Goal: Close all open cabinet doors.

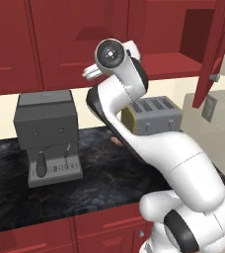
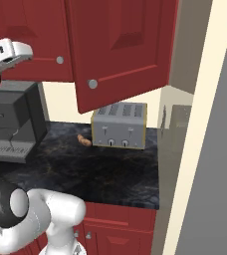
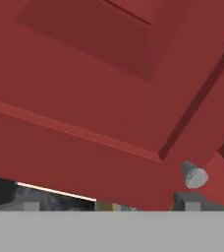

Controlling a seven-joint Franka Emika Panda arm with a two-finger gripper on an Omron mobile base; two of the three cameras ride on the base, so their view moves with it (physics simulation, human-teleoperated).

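One cabinet door [image 2: 120,50] stands open at the right end of the wall cabinets; in the right base view you see it swung out over the tabletop [image 2: 110,169], its silver knob [image 2: 92,83] at the lower corner. In the left base view the same door [image 1: 214,49] shows nearly edge-on, with the bare shelf [image 1: 171,64] of the open cabinet beside it.

You can count the doors to the left [image 1: 80,39] as shut, as far as these views reach; they lie flush with the cabinet fronts.

Your hand [image 1: 95,70] is raised in front of the shut doors, left of the open cabinet and well apart from the open door. From the hand view you look at a red door panel [image 3: 84,98] close up, with a knob [image 3: 194,175] near one finger tip [image 3: 188,201]. Nothing appears to be held, but how far the fingers are spread cannot be told.

Judgement: task not finished. At least this one door is left to push shut. Toaster [image 2: 119,125] and coffee machine [image 1: 48,136] sit below, clear of the door's swing by the look of it.
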